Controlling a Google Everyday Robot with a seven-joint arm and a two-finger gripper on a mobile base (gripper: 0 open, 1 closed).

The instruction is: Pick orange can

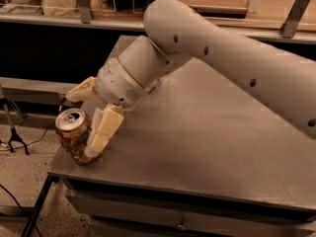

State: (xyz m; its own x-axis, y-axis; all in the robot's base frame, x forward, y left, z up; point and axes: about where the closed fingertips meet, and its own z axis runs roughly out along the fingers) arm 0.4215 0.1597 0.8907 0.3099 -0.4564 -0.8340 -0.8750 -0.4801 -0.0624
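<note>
The orange can (70, 131) stands upright on the front left corner of the grey table (207, 137), silver top and pull tab facing up. My gripper (78, 126) is at the can, with the jaws spread to either side of it. One cream finger (104, 130) runs down the can's right side and touches it, its tip curling at the can's base. The other finger (81, 90) sits behind and above the can's left side, apart from it. The can rests on the table.
The table's left and front edges run right beside the can. A black stand's legs (11, 132) and cables are on the floor to the left. A counter (237, 23) with boxes and containers runs along the back. My big arm (237, 58) crosses over the table.
</note>
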